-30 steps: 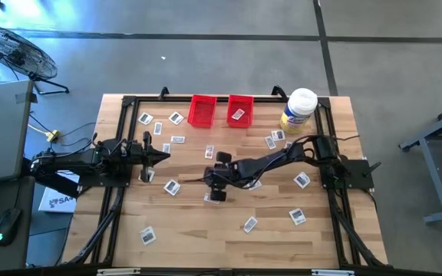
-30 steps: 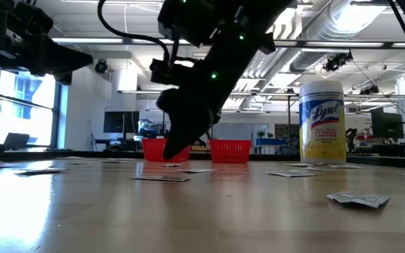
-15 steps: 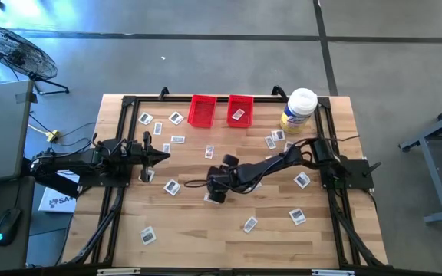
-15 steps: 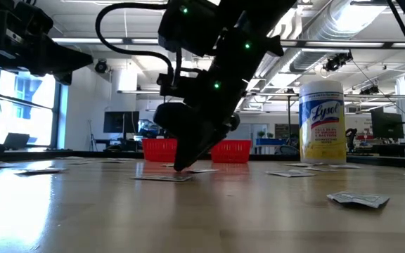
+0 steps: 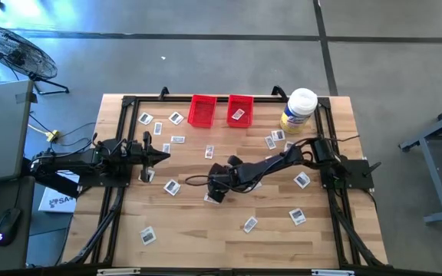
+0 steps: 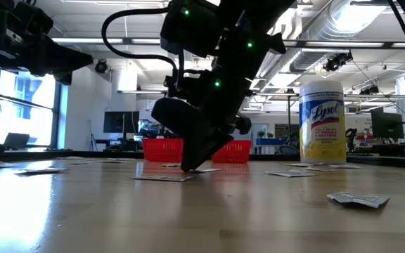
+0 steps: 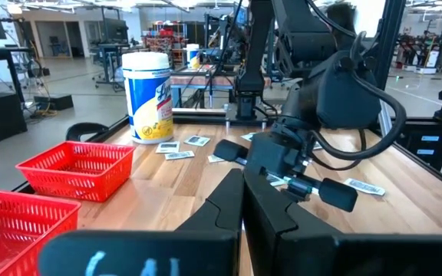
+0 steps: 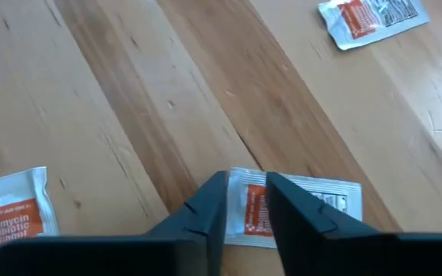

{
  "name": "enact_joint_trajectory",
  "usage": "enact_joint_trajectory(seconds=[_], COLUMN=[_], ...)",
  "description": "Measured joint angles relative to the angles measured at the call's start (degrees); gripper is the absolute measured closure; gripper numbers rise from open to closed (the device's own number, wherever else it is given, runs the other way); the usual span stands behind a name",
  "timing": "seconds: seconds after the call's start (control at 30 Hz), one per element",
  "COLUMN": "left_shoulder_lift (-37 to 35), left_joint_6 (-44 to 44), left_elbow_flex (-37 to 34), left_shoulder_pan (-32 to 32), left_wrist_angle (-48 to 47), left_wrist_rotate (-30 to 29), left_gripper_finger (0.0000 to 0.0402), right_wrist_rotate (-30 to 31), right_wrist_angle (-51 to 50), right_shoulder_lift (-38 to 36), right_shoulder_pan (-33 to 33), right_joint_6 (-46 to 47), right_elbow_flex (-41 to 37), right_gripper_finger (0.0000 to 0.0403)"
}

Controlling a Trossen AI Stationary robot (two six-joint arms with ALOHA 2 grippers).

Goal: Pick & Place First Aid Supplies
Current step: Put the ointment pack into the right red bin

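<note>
You are seeing a packet (image 8: 298, 205) lying flat mid-desk (image 5: 206, 238), the right pincer (image 8: 245, 201) straddling it with a narrow gap, not gripping. Risk: fingertips skidding off thin foil. Left pincer (image 5: 162, 156) is waiting closed near the left edge.

"Lysol" on the jar (image 6: 322, 121); "Neomycin Antibiotic" on a packet (image 8: 10, 213).

Your right gripper (image 8: 246, 201) fingers (image 8: 206, 211) cover part of the packet (image 8: 298, 208). Another packet (image 8: 10, 211) is cut off at the frame edge. Packet print is unreadable from above.

Right arm stretched low across mid-table, right gripper (image 5: 215, 195) fingers narrowly parted, left gripper (image 5: 159, 156) waiting, fingers together
</note>
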Motion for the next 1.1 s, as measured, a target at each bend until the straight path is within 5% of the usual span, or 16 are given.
enact_joint_trajectory(seconds=[0.2, 0.8, 1.1], left_shoulder_lift=[0.00, 0.00, 0.00], left_joint_6=[0.02, 0.02, 0.02], left_elbow_flex=[0.00, 0.00, 0.00], left_shoulder_pan=[0.00, 0.00, 0.00], left_wrist_angle=[0.00, -0.02, -0.01], left_wrist_rotate=[0.00, 0.00, 0.00], left_gripper_finger=[0.0401, 0.0401, 0.0401], right_wrist_rotate=[-2.79, -16.07, -11.02], right_wrist_angle=[0.13, -1.11, -2.95], right_shoulder_lift=[0.64, -5.39, -12.59], right_shoulder_pan=[-0.48, -6.09, -10.36], right_joint_6=[-0.12, -7.32, -14.64], right_elbow_flex=[0.13, -0.31, -0.23], right_gripper_finger=[0.0397, 0.0400, 0.0402])
